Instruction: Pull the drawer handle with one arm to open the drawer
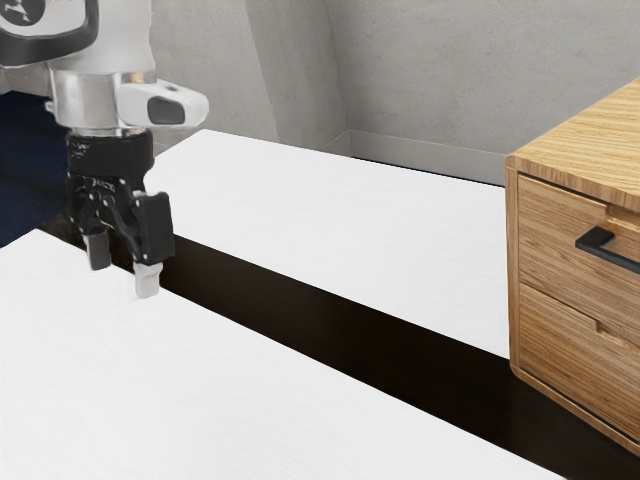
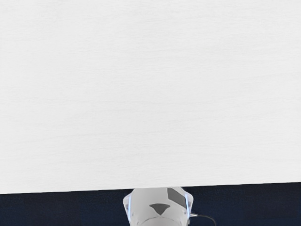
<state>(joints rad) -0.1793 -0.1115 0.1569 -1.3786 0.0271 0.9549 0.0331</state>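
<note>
A wooden drawer cabinet [image 1: 575, 280] stands at the exterior view's right edge, with two drawer fronts facing left. The upper drawer carries a black bar handle [image 1: 606, 249] and looks shut. My gripper [image 1: 122, 273] hangs far off at the exterior view's left, pointing down high above the white table [image 1: 330, 220], open with nothing between its fingers [image 1: 147, 280]. In the wrist view the white tabletop [image 2: 150, 94] lies under my hand, and the robot's white base [image 2: 158, 207] shows past the table's edge.
A dark gap [image 1: 330, 330] runs diagonally between the two white table slabs, from under my gripper toward the cabinet's foot. A grey wall [image 1: 450, 70] stands behind the table.
</note>
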